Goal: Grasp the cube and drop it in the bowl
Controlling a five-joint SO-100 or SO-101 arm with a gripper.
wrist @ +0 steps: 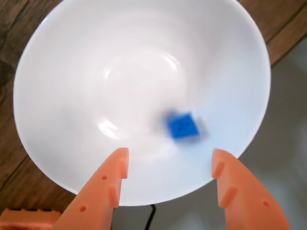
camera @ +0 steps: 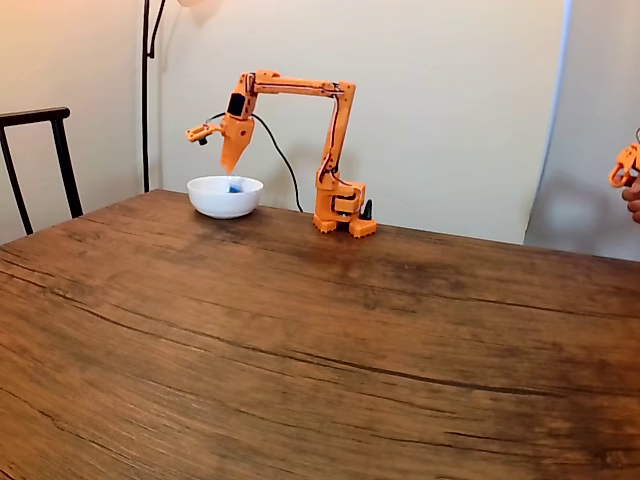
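Observation:
In the wrist view the white bowl (wrist: 96, 72) lies directly below my gripper (wrist: 170, 160), whose two orange fingers stand apart, open, with nothing between them. The small blue cube (wrist: 183, 126) shows blurred inside the bowl, right of its centre, free of the fingers. In the fixed view the orange arm reaches left from its base and the gripper (camera: 233, 166) points down just above the bowl (camera: 225, 197) at the far left of the table; a speck of blue, the cube (camera: 234, 187), shows at the bowl's rim line.
The bowl stands on a wooden table (camera: 320, 340) near its far edge. A dark chair (camera: 40, 160) is at the left, a lamp pole (camera: 146, 90) behind the bowl. An orange device in a person's hand (camera: 630, 175) shows at the right edge.

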